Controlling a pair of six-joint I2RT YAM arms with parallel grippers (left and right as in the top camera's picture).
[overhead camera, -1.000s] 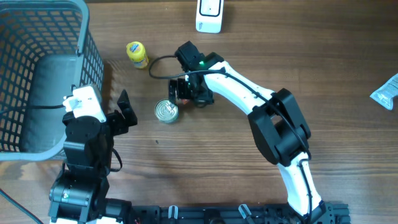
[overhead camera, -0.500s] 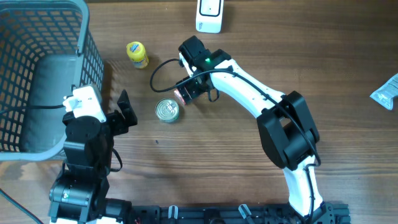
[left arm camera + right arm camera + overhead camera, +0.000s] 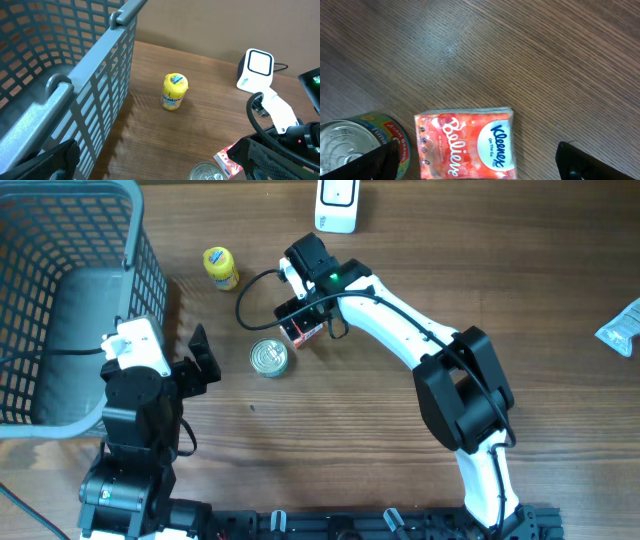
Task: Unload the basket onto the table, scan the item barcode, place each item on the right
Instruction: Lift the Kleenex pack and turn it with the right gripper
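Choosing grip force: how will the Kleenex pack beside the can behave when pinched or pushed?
The tissue pack looks soft and probably light; its glossy wrap would likely give and may slip when pinched. Lying flat on the table, it shouldn't roll; pushed, it would probably slide, perhaps against the can beside it.

pack [image 3: 467, 145]: open from above | can [image 3: 355, 145]: crowds one short end | basket [image 3: 150, 270]: walls off left | counter [image 3: 540, 270] on right side: bare, passable
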